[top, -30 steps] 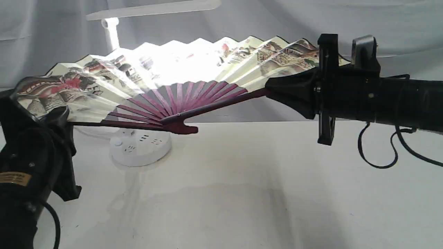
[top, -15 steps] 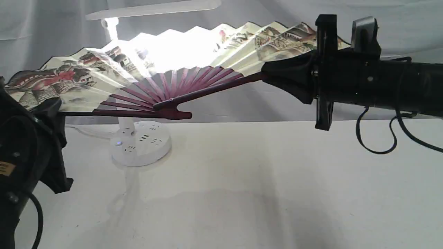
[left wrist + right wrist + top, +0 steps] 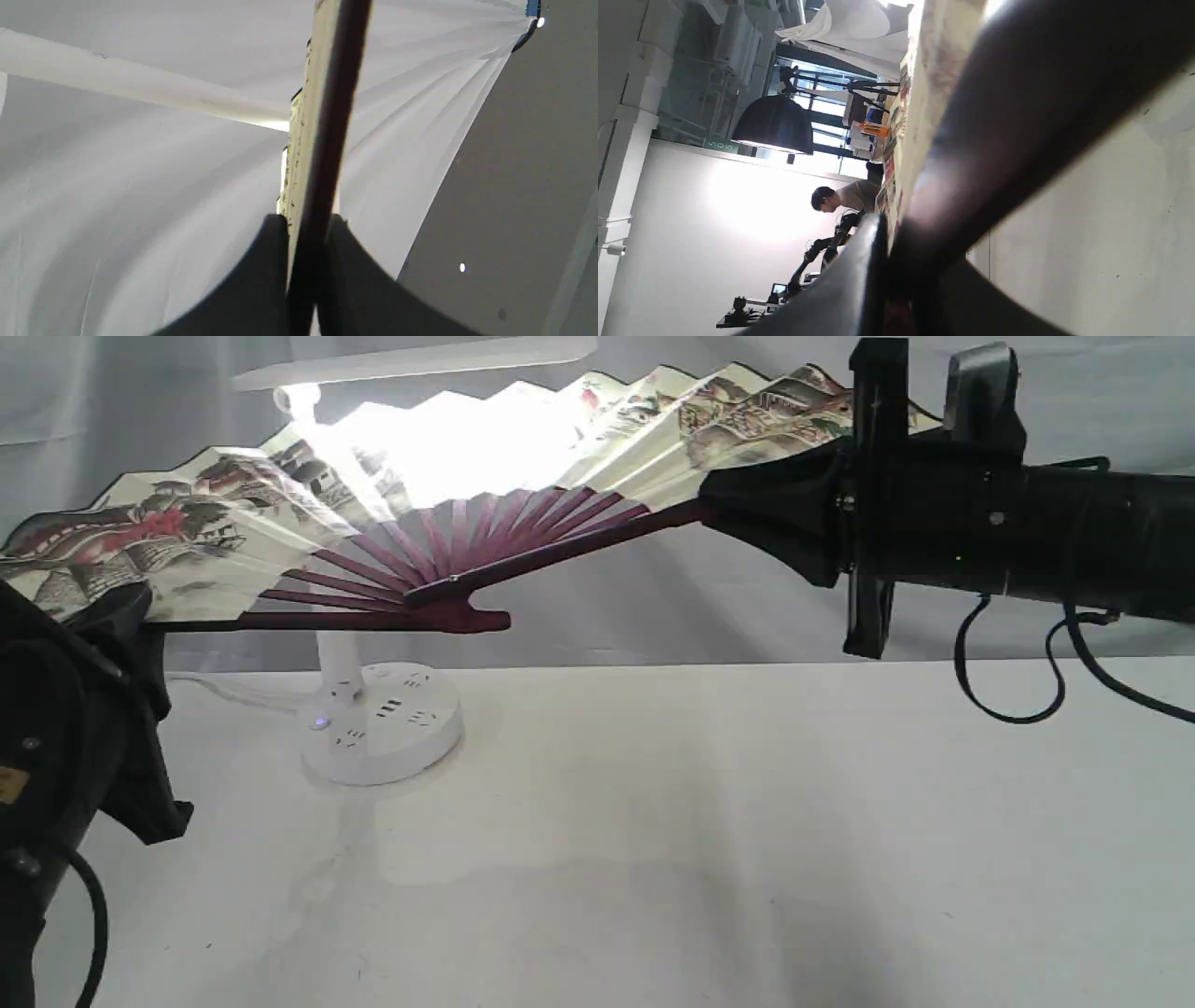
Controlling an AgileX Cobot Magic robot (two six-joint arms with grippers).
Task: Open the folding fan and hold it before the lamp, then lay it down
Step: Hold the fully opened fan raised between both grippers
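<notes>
You have the folding fan (image 3: 233,513) spread wide open and held up in the air, clear of the table (image 3: 700,821), with both tools on it. Your left tool (image 3: 306,226) is clamped on the outer maroon rib at the fan's left end. Its wrist view shows both fingers pressed against that rib, with the cream paper edge running alongside. Your right tool (image 3: 724,513) is closed on the other outer rib at the right end, and its wrist view shows the dark rib pinched between the fingers.

The fan stands between the exterior camera and the lamp (image 3: 378,733). The lamp's round white base sits on the table below and slightly left of the fan's pivot. Its stem rises behind the ribs, and its flat bar head shows above the fan's top edge. Light glows through the pleats just left of centre and washes out the painting there.

The right end sits higher than the left, so the fan tilts. The painted houses and red blossoms face the exterior camera.
</notes>
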